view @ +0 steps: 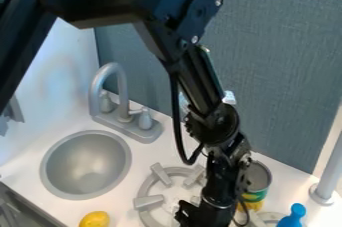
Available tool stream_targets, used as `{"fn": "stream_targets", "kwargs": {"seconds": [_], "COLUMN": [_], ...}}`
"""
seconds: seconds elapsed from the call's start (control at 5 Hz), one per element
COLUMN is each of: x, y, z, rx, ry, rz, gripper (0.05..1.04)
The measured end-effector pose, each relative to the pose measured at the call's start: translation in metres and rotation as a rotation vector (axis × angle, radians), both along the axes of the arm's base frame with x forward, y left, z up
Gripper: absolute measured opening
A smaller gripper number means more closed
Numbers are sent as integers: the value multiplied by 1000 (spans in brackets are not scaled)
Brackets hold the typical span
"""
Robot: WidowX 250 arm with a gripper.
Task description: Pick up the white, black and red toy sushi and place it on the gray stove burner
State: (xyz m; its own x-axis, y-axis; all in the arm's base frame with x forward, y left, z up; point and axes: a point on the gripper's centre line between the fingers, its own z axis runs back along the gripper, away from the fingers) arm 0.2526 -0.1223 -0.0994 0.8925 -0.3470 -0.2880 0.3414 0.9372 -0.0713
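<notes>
One green-banded can (256,194) beside black arm (223,183), burner (148,202) near round sink (87,165)

There was one sink (87,163). Behind it stood one tap (123,96) with two handles (145,119). One lemon (95,219) lay in front of the sink. To the sink's right were two stove burners (148,202), one can (259,177), one blue object (292,218) and one grey post (328,176).

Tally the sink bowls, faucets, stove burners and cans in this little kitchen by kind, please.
Sink bowl: 1
Faucet: 1
Stove burners: 2, one only partly visible
Can: 1
Total: 5
</notes>
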Motion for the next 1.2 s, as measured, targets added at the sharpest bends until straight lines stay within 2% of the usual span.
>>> {"fn": "stream_targets", "kwargs": {"seconds": [0.2,0.4,0.6,0.8,1.2], "x": [-9,-8,1,17,35], "y": [2,4,20,27,61], "z": [13,55,68,61,59], "rx": [-19,-72,-56,6,89], "ry": [-4,-98,-129,-124,-179], "rz": [-3,-21,16,36,158], "gripper": [541,540,540,540,540]}}
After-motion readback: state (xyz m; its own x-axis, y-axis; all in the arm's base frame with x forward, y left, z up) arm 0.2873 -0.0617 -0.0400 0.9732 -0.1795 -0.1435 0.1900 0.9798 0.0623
